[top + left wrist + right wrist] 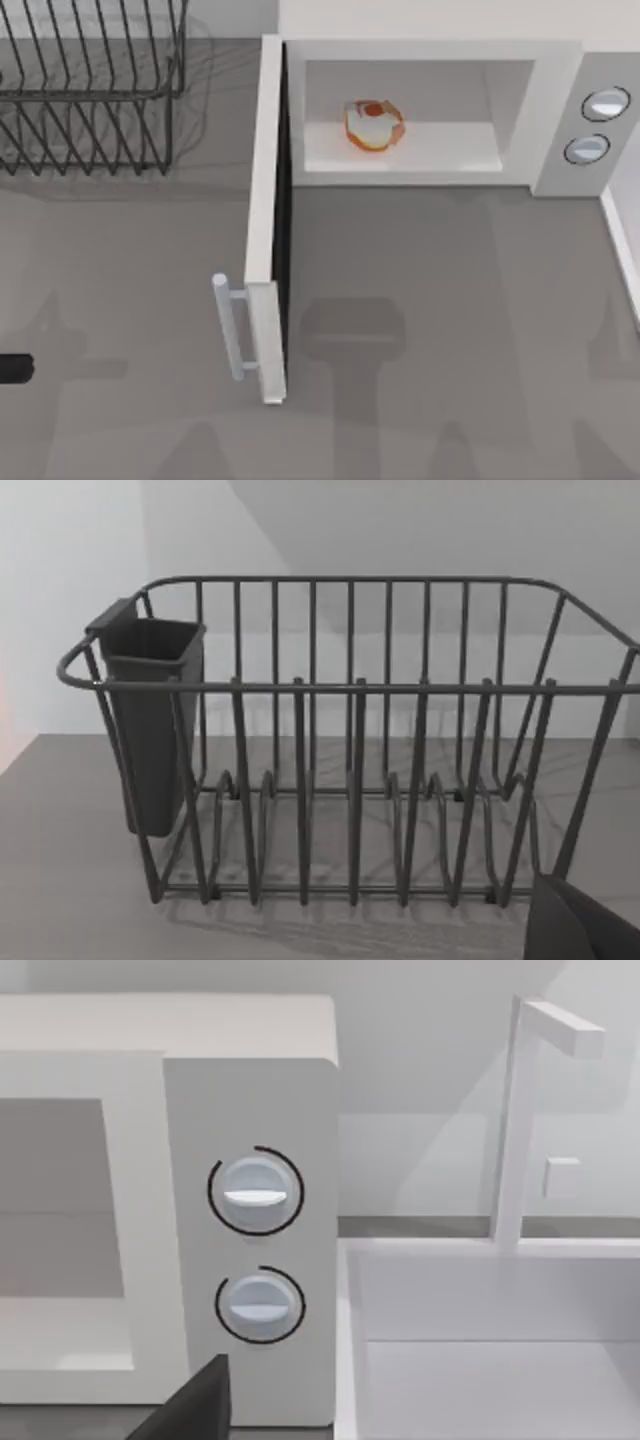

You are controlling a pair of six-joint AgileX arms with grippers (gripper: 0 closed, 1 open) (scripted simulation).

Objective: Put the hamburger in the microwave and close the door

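The hamburger (pixel 374 125), orange-brown with a pale top, lies on the floor of the microwave (pixel 430 50) cavity, left of its middle. The white door (pixel 266 230) stands swung wide open, pointing at the table's front, its silver bar handle (pixel 228 325) on its left face. No gripper touches the door or the hamburger. A dark stub of my left arm (pixel 15 368) sits at the table's left edge. A dark corner of my left gripper (pixel 585 925) shows in the left wrist view. A dark corner of my right gripper (pixel 195 1405) shows before the microwave's grey knob panel (pixel 250 1090).
A black wire dish rack (pixel 90 90) stands at the back left, with a dark cup holder (pixel 150 720) hung on one end. A white sink basin (pixel 480 1340) with a tap (pixel 520 1110) adjoins the microwave on the right. Two silver knobs (pixel 606 103) sit on the side panel.
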